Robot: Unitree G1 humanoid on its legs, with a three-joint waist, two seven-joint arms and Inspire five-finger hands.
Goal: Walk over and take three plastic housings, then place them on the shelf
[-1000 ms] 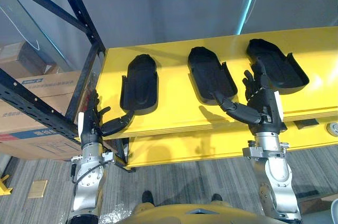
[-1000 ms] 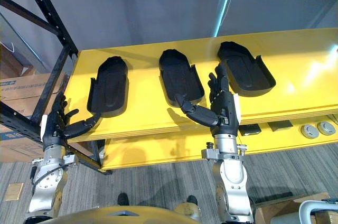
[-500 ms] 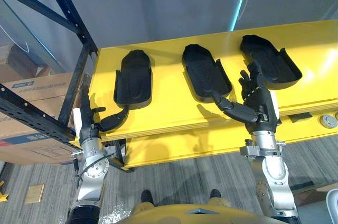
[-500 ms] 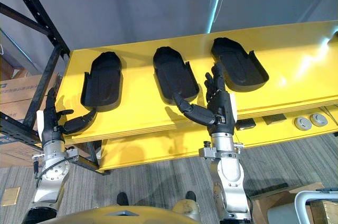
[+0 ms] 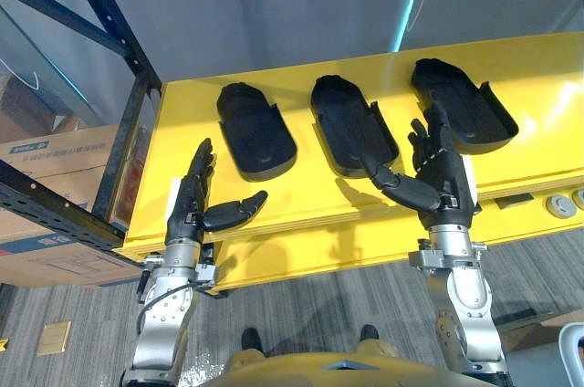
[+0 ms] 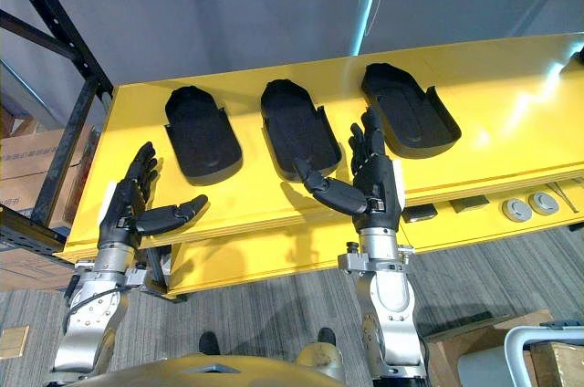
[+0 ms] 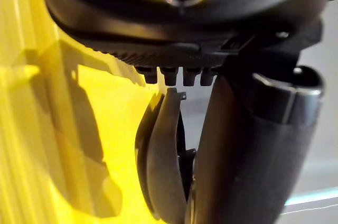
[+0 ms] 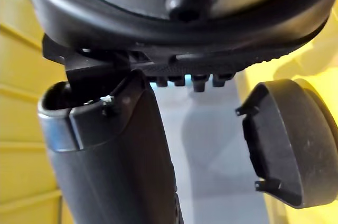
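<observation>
Three shells wait in a row toward the counter's [image 5: 301, 188] back edge, left housing [image 5: 256, 131], middle housing [image 5: 352, 126] and right housing [image 5: 459, 113], while your left hand [image 5: 188, 206] and right hand [image 5: 440, 177] hover open-fingered and empty at the front edge, so this looks like put-down: let go and draw back.

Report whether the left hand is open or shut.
Open. The left hand shows straight fingers and a spread thumb, holding nothing.

yellow shelf [image 5: 301, 195] — three black plastic housings [image 5: 351, 125] lying in a row — apart
</observation>
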